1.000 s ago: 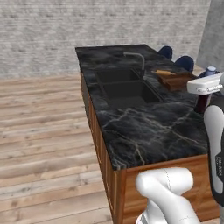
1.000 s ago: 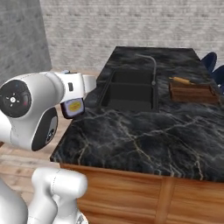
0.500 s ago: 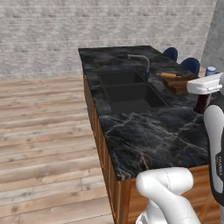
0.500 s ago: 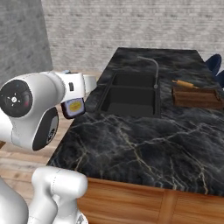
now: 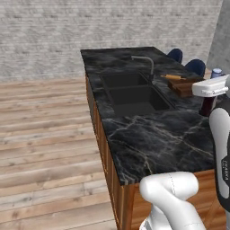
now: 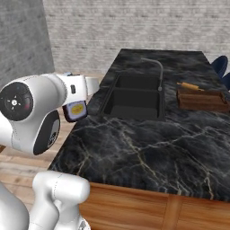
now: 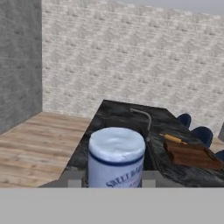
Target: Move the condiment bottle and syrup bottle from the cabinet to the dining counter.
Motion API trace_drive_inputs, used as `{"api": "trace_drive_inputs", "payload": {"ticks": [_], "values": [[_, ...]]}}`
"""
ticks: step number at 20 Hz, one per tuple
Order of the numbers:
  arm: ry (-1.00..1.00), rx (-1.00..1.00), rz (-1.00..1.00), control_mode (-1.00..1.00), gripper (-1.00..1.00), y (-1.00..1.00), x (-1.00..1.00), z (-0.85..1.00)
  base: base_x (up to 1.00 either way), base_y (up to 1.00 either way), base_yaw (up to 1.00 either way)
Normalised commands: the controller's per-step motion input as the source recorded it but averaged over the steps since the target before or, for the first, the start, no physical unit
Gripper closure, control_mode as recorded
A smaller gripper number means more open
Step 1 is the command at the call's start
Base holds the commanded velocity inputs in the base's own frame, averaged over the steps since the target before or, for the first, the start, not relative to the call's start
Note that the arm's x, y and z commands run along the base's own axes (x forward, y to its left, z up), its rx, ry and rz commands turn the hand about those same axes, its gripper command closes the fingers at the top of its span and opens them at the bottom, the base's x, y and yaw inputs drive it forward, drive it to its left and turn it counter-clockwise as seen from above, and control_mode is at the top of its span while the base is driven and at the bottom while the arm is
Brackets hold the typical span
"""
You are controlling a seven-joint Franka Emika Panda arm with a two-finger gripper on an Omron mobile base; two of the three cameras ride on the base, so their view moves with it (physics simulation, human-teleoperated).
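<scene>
The condiment bottle [image 7: 116, 157] stands between my fingertips [image 7: 73, 178] in the hand view, showing its pale bluish-white cap and a printed label. My gripper [image 7: 114, 179] is shut on it. In the left base view the bottle's dark red body [image 5: 207, 106] hangs under my white hand [image 5: 211, 88], over the right side of the dining counter [image 5: 152, 134]. In the right base view the bottle [image 6: 75, 110] is held at the counter's [image 6: 148, 143] left edge. The syrup bottle and the cabinet are out of view.
The black marble top carries a double sink [image 5: 134, 95] with a grey faucet [image 5: 146, 63], and a wooden tray with a rolling pin [image 6: 200, 96] on its right side. Blue stools [image 5: 196, 66] stand behind it. Wooden floor [image 5: 45, 134] lies to the left.
The whole picture has shifted a little: the base has driven closer to the counter. The bottle stays in my gripper at the same place in the views.
</scene>
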Motion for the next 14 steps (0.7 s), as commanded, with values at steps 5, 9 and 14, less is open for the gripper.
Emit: {"api": "trace_drive_inputs", "payload": {"ticks": [5, 9, 14], "values": [[0.00, 0.00, 0.00, 1.00, 1.00, 0.00, 0.00, 0.00, 0.03, 0.00, 0.00], [0.05, 0.00, 0.05, -1.00, 1.00, 0.00, 0.11, -0.13, 0.00, 0.00, 0.00], [0.01, 0.00, 0.21, -1.00, 1.00, 0.00, 0.36, -0.28, 0.00, 0.00, 0.00]]}}
